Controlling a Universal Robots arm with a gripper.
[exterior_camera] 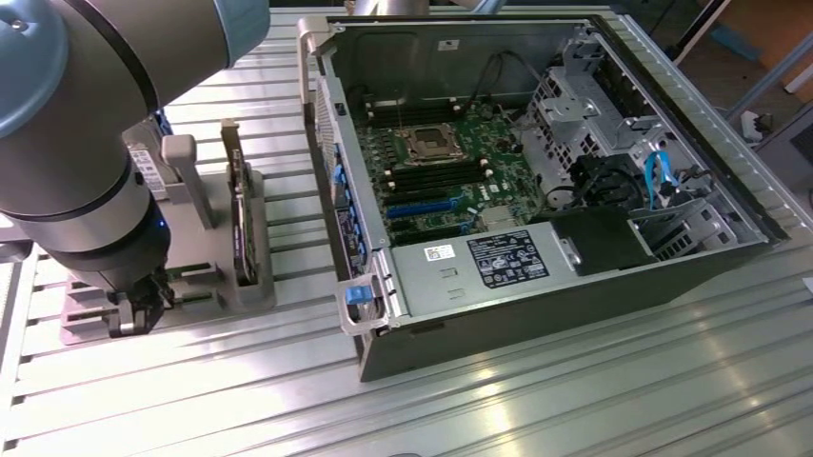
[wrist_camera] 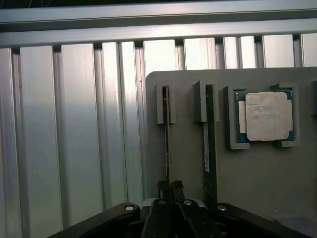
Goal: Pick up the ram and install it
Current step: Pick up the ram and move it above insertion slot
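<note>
In the wrist view, two rams stand on edge in the slots of a grey holder (wrist_camera: 185,163). One ram (wrist_camera: 167,144) is a thin green stick seen edge-on, and my gripper (wrist_camera: 170,187) is shut on its middle, black fingertips pressed to both sides. The second ram (wrist_camera: 209,148) stands one slot over, untouched. In the exterior view, my gripper (exterior_camera: 137,309) is down at the holder's end, at the exterior view's left, under the grey arm. The open computer case (exterior_camera: 508,314) lies to the right of it, with the green motherboard (exterior_camera: 439,167) showing inside.
A processor chip (wrist_camera: 265,116) sits in a recess of the holder beside the rams. An expansion card (exterior_camera: 239,209) stands upright in a grey stand between the arm and the case. Everything rests on a ribbed aluminium table (exterior_camera: 572,400).
</note>
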